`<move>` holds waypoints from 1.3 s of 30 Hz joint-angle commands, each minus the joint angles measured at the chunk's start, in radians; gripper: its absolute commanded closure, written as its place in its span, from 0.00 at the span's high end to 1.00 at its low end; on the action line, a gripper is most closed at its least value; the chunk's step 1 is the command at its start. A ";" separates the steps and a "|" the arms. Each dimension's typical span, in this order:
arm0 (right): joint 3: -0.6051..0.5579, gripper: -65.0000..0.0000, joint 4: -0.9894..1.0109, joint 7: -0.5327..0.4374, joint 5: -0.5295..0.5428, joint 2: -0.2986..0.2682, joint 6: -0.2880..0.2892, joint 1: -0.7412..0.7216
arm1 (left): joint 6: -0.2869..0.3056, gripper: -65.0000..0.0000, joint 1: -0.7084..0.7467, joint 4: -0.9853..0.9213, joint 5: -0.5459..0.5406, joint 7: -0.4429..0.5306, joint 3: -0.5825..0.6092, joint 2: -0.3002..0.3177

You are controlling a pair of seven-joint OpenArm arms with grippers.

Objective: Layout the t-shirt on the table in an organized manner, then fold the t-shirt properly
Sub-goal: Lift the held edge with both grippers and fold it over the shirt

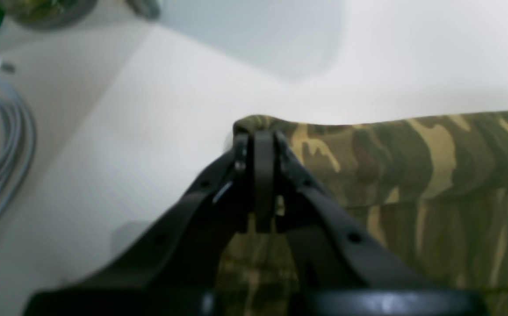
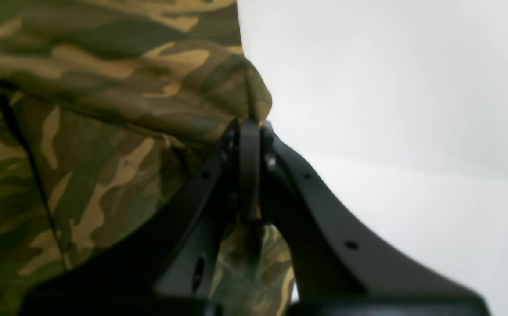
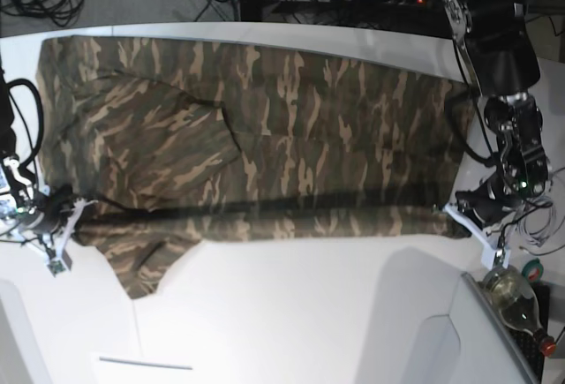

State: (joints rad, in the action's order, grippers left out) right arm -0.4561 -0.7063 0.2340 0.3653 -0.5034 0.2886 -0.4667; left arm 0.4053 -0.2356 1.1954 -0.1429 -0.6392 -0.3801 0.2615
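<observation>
Surface: broad smooth white counter, dark cables and floor beyond its far edge.
Shirt: soft camouflage t-shirt in olive, brown and tan, spread wide across the counter's far half, its near edge folded over into a long straight fold, one sleeve trailing toward the near side.
Left gripper: black jaws clenched on the fold's corner, cloth bunched at the tips.
Right gripper: black jaws clamped tight on the opposite corner of the fold.
Nearby: glass bottle beside the left arm; grey coiled cable on the counter.
</observation>
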 commanded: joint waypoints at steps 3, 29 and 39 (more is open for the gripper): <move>0.038 0.00 -0.074 -0.005 0.002 -0.059 -0.005 0.019 | -0.001 0.00 0.005 0.033 -0.008 0.023 -0.006 0.035; 0.409 0.00 -0.467 0.387 -0.001 -0.064 -0.005 0.406 | 0.001 0.00 0.229 0.133 -0.008 0.022 -0.007 0.098; 0.422 0.00 -0.468 0.445 0.004 -0.061 -0.005 0.438 | 0.001 0.00 0.273 0.133 -0.008 0.025 -0.007 0.101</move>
State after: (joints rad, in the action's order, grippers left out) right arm -0.0513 -1.1614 0.6777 0.3889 -0.5365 0.2993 -0.0135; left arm 0.4274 0.0490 1.3102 -0.1646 -0.6254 -0.3763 0.3370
